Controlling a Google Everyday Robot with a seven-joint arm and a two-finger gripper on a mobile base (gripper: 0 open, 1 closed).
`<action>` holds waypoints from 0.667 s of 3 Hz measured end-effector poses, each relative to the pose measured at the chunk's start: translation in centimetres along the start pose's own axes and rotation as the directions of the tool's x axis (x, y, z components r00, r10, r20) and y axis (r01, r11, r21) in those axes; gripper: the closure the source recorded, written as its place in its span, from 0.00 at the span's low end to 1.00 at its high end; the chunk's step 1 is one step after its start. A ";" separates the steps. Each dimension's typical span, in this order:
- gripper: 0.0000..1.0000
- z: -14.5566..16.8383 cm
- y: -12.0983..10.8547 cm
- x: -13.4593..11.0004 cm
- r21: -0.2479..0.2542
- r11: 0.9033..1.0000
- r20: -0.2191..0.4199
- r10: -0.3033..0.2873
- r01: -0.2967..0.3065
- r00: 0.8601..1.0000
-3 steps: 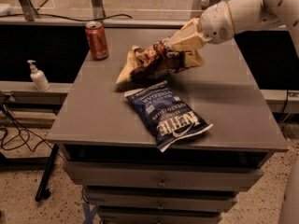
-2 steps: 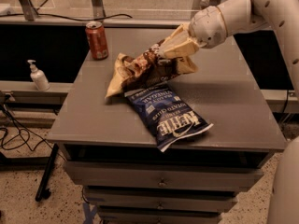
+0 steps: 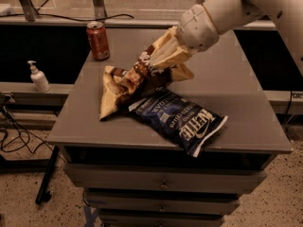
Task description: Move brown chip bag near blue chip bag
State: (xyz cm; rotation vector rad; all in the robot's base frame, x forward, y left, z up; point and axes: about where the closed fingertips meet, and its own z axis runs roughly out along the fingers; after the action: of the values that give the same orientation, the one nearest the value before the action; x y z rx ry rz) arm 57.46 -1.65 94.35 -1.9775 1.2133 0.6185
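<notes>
Clearly my gripper (image 3: pixel 160 63) is releasing the crinkled brown chip bag (image 3: pixel 122 86), touching the far-left end of the glossy navy chip bag (image 3: pixel 184 121).

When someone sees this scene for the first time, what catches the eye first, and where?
First the white arm reaching in from the upper right, its gripper opening at the top end of the brown chip bag, which hangs tilted over the grey table. Just below lies the blue chip bag, flat near the front edge, its upper-left end overlapped by the brown bag. A red soda can stands upright at the back left corner.
</notes>
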 end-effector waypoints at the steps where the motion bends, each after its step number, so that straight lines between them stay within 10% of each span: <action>1: 0.59 1.3 0.6 -0.3 0.028 0.998 -0.148 -0.051 0.056 0.988; 2: 0.36 1.6 0.5 -0.2 0.042 0.995 -0.243 -0.082 0.095 0.966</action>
State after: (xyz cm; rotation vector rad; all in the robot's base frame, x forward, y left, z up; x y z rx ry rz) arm 56.88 -0.40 93.35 -2.0939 1.2623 0.3032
